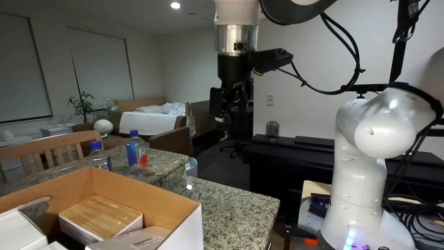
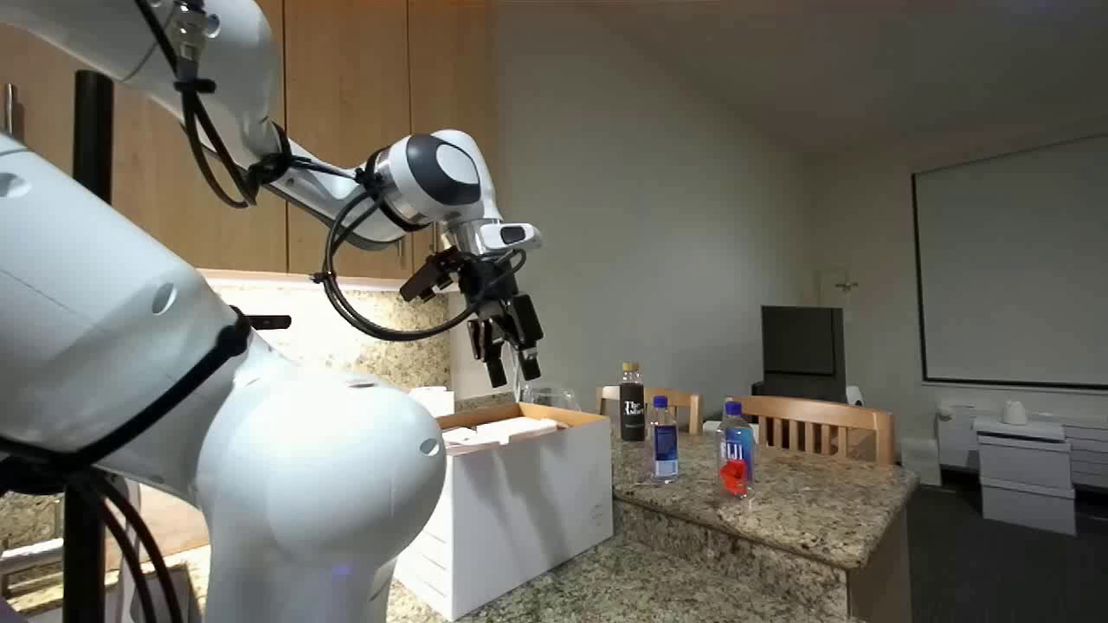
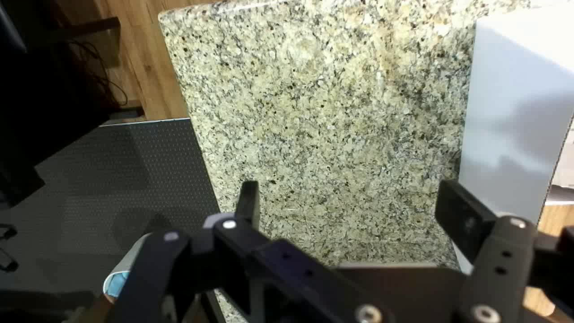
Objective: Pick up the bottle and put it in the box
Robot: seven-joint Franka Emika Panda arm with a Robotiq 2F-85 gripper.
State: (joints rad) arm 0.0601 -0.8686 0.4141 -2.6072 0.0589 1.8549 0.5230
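The bottle, clear plastic with a blue label, blue cap and a red patch, stands upright on the raised granite counter in both exterior views (image 1: 132,149) (image 2: 737,441). It is out of the wrist view. The box is large, brown inside and white outside, in both exterior views (image 1: 145,192) (image 2: 537,506). Its white wall shows at the right of the wrist view (image 3: 502,130). My gripper (image 1: 227,113) (image 2: 513,370) hangs well above the counter, beside the box and away from the bottle. In the wrist view its jaws (image 3: 350,202) are wide apart with nothing between them.
Another blue-capped bottle (image 1: 100,159) (image 2: 664,443) and a dark gold-capped bottle (image 2: 632,407) stand near the bottle. Inside the box lie a wood-topped box (image 1: 102,213) and other packages. The granite counter (image 3: 323,121) steps up to a higher ledge (image 2: 805,510). Wooden chairs stand behind it.
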